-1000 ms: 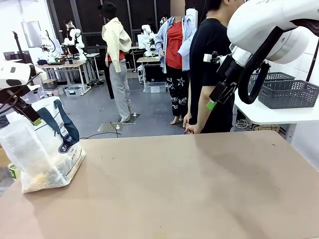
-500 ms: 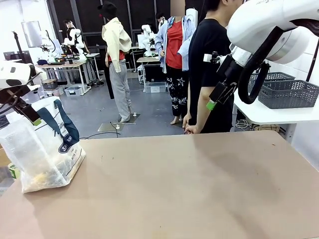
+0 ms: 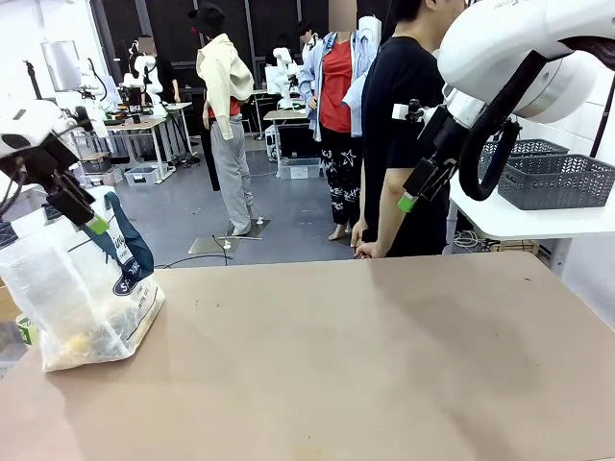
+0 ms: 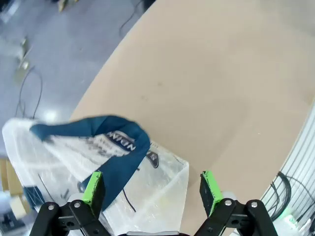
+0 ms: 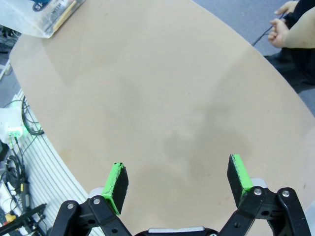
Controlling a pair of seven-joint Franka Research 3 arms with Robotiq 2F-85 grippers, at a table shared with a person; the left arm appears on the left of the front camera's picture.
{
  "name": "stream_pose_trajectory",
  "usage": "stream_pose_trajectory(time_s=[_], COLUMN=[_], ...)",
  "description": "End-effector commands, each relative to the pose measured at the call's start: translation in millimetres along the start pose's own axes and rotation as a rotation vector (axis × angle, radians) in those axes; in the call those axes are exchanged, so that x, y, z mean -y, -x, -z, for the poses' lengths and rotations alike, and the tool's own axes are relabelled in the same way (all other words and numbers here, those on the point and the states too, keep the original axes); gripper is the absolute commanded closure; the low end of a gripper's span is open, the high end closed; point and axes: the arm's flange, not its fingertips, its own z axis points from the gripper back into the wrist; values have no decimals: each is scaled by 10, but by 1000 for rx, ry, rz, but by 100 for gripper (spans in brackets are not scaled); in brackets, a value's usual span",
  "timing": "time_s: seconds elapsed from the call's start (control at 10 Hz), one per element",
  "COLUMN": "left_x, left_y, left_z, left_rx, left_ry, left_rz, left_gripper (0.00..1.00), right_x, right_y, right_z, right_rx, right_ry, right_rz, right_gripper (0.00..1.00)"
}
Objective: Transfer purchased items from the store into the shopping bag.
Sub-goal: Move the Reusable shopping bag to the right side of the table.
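Shopping bag stands at surface left edge. Left gripper wide, empty, above bag's navy handle. Right gripper wide, empty.

Table lies bare; only the shopping bag blocks its left edge.

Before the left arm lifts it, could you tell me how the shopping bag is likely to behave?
The bag is thin, crinkled translucent plastic, so it will probably sag rather than hold shape. Its blue handle droops in a loop, which suggests floppy straps that stretch taut first. The items sit low in one corner, so it may swing or tilt when raised.
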Motion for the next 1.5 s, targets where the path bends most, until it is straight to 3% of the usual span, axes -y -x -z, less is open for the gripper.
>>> stream_pose_trajectory(time_s=[0.0,0.4,0.9,1.4], left_x=[-180,-185,-48,-68], left_y=[24,-239,-336,-337], left_z=[-127,-55,394,475], left_rx=[78,206,301,256], left_ry=[72,159,186,237], left_rz=[156,281,221,193], left_gripper=[0,0,0,0], right_x=[-6,-6,-6,-6], right_y=[3,3,3,3], right_z=[-3,-3,-3,-3], right_rx=[-14,-14,-14,-14], right_ry=[1,1,1,1], right_rz=[-1,-1,-1,-1], right_gripper=[0,0,0,0])
